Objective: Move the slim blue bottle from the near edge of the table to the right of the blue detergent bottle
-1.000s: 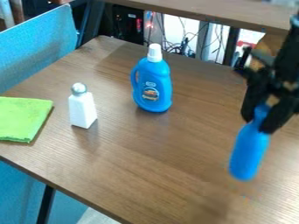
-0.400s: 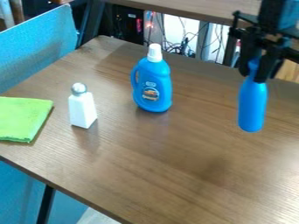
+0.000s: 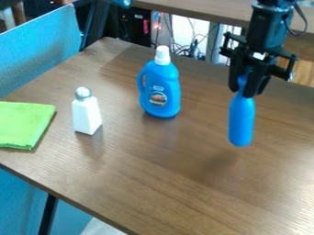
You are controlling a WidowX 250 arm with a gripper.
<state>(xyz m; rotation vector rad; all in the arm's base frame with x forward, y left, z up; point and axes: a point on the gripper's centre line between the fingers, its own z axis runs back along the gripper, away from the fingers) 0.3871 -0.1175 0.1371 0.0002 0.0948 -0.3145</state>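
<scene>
Over the right part of the wooden table (image 3: 165,170), the black gripper (image 3: 244,87) hangs down, shut on the narrow neck of a blue bottle (image 3: 241,120). The bottle is held upright, and a dim shadow lies on the wood below and left of it. Left of the gripper a blue detergent bottle (image 3: 160,90) with a white cap stands on the table. Farther left is a white shaker (image 3: 86,114) with a silver top. A folded green cloth (image 3: 25,124) lies at the table's left edge.
A blue padded panel (image 3: 40,48) borders the table at the upper left. Behind the far edge are cables (image 3: 181,48) and a second wooden surface (image 3: 202,10). The table's near edge runs diagonally across the lower left.
The gripper and its blue bottle have moved up from the lower right, then left and slightly down. The bottle has turned from tilted to upright. The objects on the table have stayed put.
</scene>
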